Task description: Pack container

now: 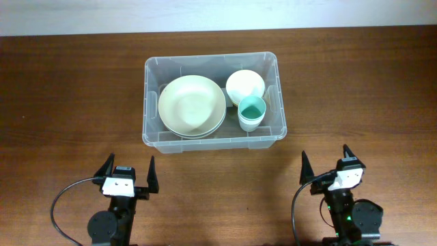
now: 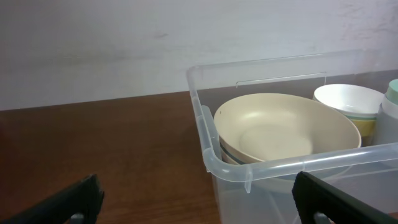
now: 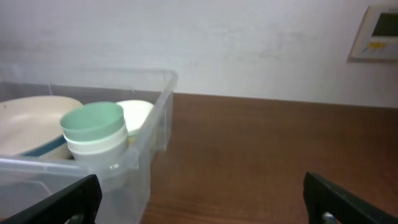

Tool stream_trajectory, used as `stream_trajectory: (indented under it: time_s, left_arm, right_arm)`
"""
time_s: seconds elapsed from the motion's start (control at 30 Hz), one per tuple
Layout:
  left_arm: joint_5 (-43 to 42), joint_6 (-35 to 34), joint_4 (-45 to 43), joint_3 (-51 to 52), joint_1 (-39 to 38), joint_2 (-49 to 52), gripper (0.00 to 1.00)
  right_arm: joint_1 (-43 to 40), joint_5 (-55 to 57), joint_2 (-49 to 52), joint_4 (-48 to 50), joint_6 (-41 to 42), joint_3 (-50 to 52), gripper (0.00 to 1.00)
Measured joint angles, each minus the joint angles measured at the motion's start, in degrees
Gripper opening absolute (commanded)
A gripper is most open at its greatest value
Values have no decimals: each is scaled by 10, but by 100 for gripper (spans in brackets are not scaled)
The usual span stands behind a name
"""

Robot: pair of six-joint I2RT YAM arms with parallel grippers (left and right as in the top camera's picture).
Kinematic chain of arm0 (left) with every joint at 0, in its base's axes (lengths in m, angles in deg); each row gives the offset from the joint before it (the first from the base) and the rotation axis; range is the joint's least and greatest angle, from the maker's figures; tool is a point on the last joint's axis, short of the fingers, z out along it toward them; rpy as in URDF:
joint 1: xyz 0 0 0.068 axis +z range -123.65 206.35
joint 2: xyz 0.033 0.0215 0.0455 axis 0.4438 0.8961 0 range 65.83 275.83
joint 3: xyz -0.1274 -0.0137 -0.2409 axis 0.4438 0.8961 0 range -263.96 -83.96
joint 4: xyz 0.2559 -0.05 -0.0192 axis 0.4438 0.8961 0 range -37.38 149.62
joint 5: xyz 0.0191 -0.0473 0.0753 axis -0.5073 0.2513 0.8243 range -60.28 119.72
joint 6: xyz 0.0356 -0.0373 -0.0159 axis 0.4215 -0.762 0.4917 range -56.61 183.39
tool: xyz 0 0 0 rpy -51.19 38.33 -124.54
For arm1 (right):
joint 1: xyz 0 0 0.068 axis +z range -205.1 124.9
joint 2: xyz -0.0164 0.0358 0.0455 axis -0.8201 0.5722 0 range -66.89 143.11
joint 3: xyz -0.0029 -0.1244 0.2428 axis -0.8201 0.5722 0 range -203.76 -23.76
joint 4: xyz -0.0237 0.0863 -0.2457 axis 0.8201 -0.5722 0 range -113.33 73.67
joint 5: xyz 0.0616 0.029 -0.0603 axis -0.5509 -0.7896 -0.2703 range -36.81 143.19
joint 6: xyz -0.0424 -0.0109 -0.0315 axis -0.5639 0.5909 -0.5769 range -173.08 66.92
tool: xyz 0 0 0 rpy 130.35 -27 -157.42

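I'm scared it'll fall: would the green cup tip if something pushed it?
It may tip: the green cup tops a tall narrow stack of white cups. It looks like light plastic, probably easy to shove. The box wall beside might catch it.

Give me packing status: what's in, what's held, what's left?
Done: the container holds stacked plates, a bowl and stacked cups. In hand: nothing. The left gripper and right gripper are open, on the near side, apart from the container. Left: no loose items visible outside it, so packing looks finished.
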Motion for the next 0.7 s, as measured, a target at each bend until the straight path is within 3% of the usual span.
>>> stream_trajectory:
  time_s: [0.7]
  left_arm:
    - [0,0,0,0,0,0,99]
  right_arm:
    - [0,0,0,25,-1,25,99]
